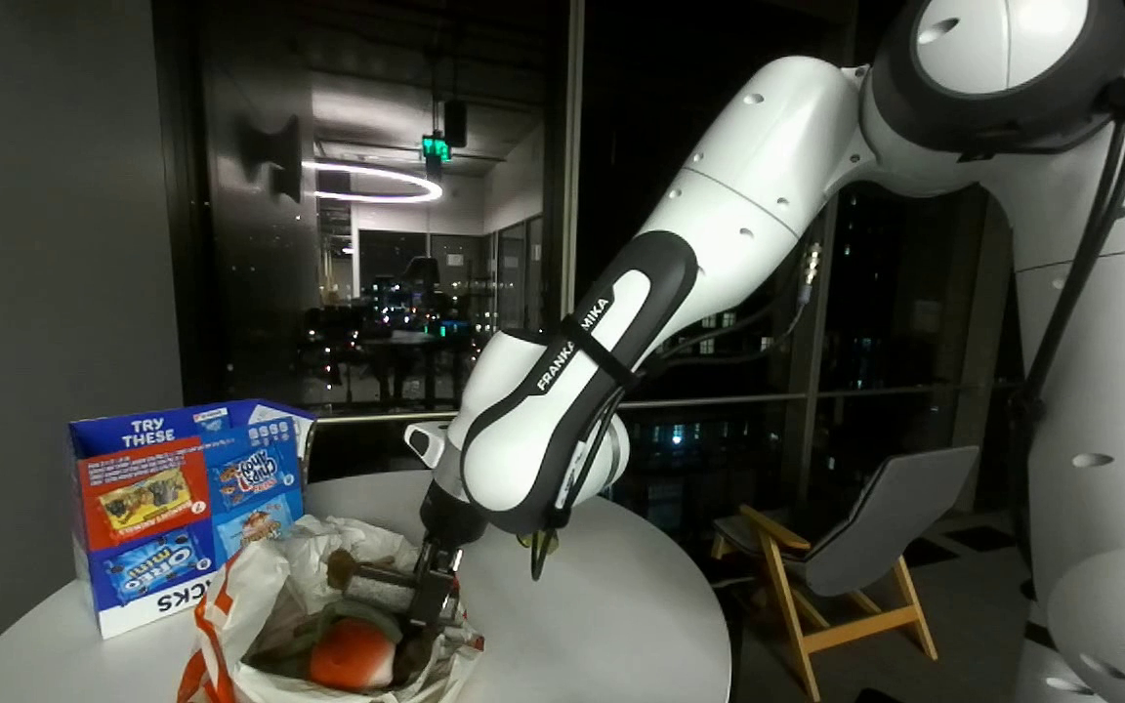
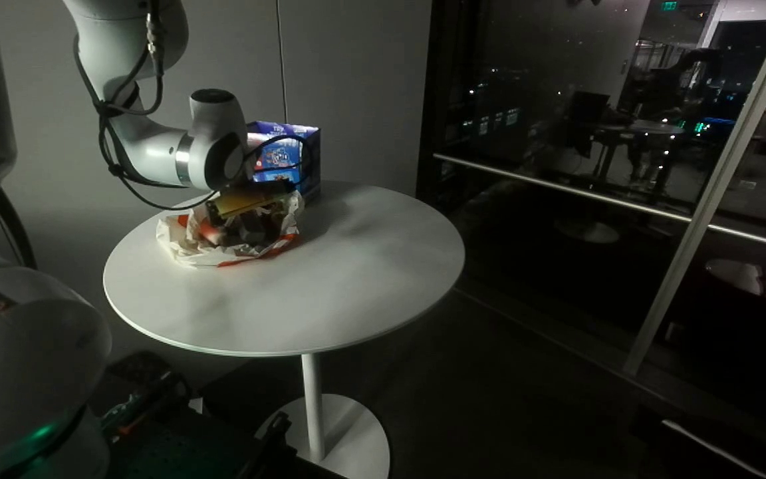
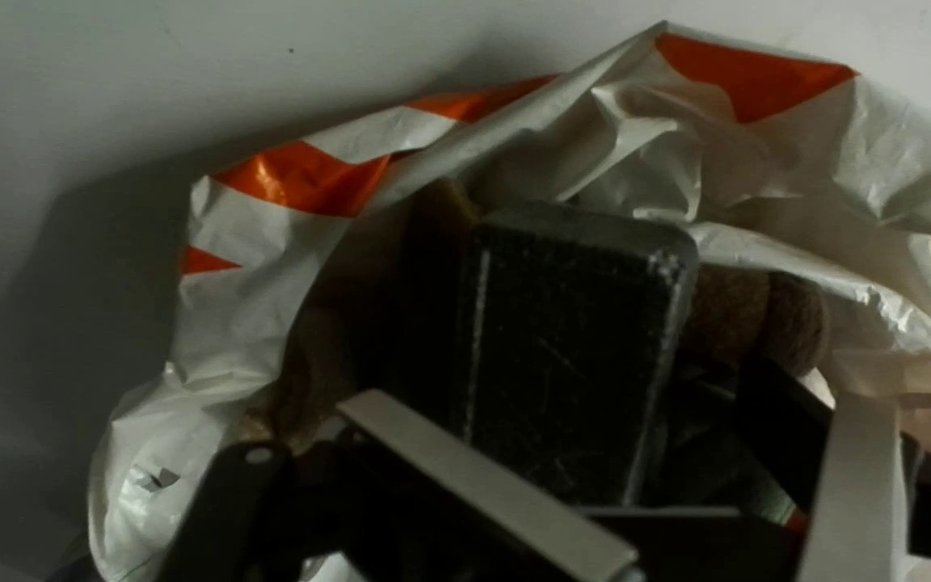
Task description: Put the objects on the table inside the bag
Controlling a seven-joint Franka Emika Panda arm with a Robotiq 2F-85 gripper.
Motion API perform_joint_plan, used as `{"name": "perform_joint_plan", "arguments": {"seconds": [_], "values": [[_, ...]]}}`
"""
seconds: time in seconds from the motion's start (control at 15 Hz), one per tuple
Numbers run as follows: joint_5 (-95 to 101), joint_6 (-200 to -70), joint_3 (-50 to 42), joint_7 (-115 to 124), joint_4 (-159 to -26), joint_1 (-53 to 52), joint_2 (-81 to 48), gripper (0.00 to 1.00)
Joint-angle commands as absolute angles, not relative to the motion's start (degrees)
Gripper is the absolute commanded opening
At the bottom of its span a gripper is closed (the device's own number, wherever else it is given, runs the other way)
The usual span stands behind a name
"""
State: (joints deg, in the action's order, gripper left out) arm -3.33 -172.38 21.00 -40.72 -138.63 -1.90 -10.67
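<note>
A: How many things are you counting right on the round worktop?

B: Two are sitting straight on it: one snack box and one plastic bag. In an exterior view the box is standing by the left edge, showing four snack pictures on its front, and the bag is slumping beside it toward the near edge. Whether those two are touching, I can't tell. In the wrist view, four orange patches are showing along the bag.

A: And what's lying inside it?

B: One black block is resting in its mouth. One rounded red-orange thing is showing there too, and two brown lumps are poking up just beside the block. I can't tell whether the lumps are parts of one object.

A: What's the gripper doing over there?

B: It's hanging at the mouth of the bag, under one white arm. Its two fingers are standing well apart, released, with the block showing between them. Whether either one is touching anything, I can't tell.

A: And past the edges?

B: In an exterior view one wooden-framed chair is standing on the floor beyond the right edge. In an exterior view one pale leg is rising beneath the front edge.
</note>
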Motion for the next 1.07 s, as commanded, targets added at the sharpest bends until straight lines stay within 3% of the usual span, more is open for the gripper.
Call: {"name": "perform_joint_plan", "arguments": {"seconds": [0.0, 0.47, 0.87, 1.0], "values": [[-7.4, -174.4, 24.6, -44.8, -139.8, 0.9, -8.2, 1.00], [-11.9, -175.4, 22.7, -36.0, -144.0, 0.6, 0.8, 1.00], [-11.1, -161.2, 19.9, -21.7, -146.4, 3.0, 7.3, 1.00], [-11.6, -153.4, 13.6, -18.8, -145.8, -2.5, 7.5, 1.00]]}}
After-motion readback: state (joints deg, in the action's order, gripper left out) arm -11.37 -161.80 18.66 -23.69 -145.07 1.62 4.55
